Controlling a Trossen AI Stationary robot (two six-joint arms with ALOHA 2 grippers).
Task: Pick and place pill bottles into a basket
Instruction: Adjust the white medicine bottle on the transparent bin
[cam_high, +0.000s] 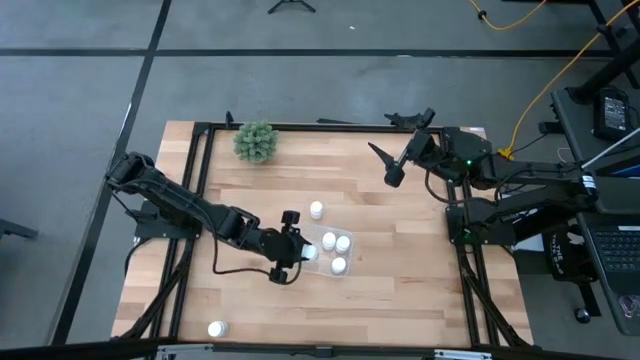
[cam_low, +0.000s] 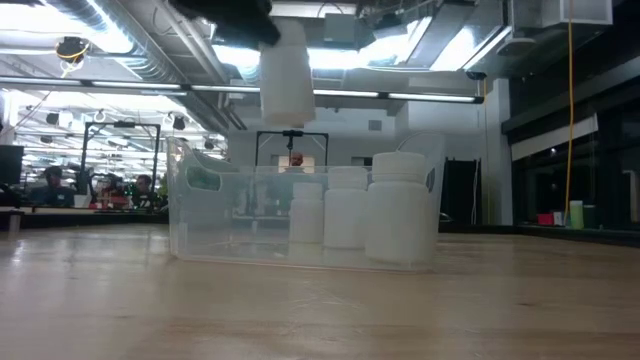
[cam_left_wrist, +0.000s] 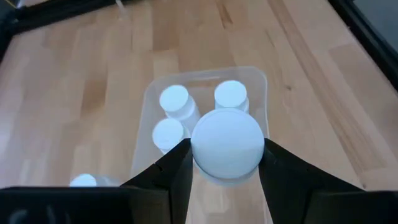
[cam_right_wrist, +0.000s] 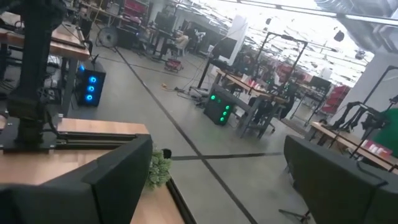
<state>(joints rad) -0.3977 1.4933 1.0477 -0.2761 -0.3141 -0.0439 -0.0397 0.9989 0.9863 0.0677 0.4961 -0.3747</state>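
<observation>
The left gripper (cam_left_wrist: 227, 163) squeezes a white pill bottle (cam_left_wrist: 227, 143) above the clear basket (cam_high: 318, 237), where three bottles (cam_high: 343, 243) stand. No label can be read. The right gripper (cam_high: 385, 165) waits open, far off.

Plastic on pale wood
Matt white plastic pill bottles (cam_left_wrist: 227, 143), clear glossy plastic basket (cam_low: 200, 215), smooth light-wood table (cam_high: 400, 210).

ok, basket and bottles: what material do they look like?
Basket: clear glossy plastic, likely rigid; the room shows through its walls. Pill bottles: opaque white plastic, matte-looking, smooth flat caps. The one in the left gripper looks the same.
</observation>
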